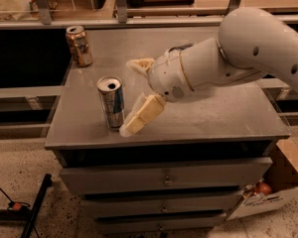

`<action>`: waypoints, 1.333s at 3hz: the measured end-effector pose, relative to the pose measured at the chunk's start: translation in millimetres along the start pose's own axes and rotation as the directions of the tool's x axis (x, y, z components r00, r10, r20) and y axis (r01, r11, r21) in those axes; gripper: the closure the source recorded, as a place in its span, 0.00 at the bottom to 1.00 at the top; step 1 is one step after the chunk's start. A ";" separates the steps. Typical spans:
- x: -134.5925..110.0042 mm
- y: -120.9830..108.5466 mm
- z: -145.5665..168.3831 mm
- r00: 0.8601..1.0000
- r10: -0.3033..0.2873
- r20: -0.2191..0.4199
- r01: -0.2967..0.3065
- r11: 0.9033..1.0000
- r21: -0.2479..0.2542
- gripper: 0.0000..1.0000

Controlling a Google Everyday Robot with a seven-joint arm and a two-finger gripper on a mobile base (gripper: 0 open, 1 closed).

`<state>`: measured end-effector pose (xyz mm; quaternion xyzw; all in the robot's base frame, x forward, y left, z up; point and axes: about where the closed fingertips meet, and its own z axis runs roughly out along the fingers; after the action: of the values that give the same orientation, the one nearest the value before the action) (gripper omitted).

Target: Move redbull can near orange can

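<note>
Hanging with cream fingers (144, 114) wide apart, our gripper (129, 96) sits empty just beside the slim silver-blue redbull can (111, 103) at the counter's (213, 118) front-left edge; mottled orange can (79, 46), back-left corner.

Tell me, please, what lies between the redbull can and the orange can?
Only bare tabletop, per the camera view; the hand is beside the redbull can.

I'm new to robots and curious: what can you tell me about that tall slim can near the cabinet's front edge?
The redbull can is tall, slim and metallic-looking, silver with blue panels and a silver top with a dark opening. It stands upright near the front edge of the grey cabinet top, far from the orange can at the back. The open pincer hangs beside it, one pale finger by its base; contact cannot be told.
</note>
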<state>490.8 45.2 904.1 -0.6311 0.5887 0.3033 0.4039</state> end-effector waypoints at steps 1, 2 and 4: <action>-0.7 2.2 10.4 0.999 0.024 0.034 -0.024 1.000 0.004 0.00; -4.0 5.1 17.7 0.998 0.042 0.051 -0.043 0.999 0.018 0.00; -7.2 11.3 31.1 0.988 0.107 0.114 -0.106 0.994 -0.017 0.39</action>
<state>481.6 76.0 893.3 -0.5825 0.5957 0.3633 0.4170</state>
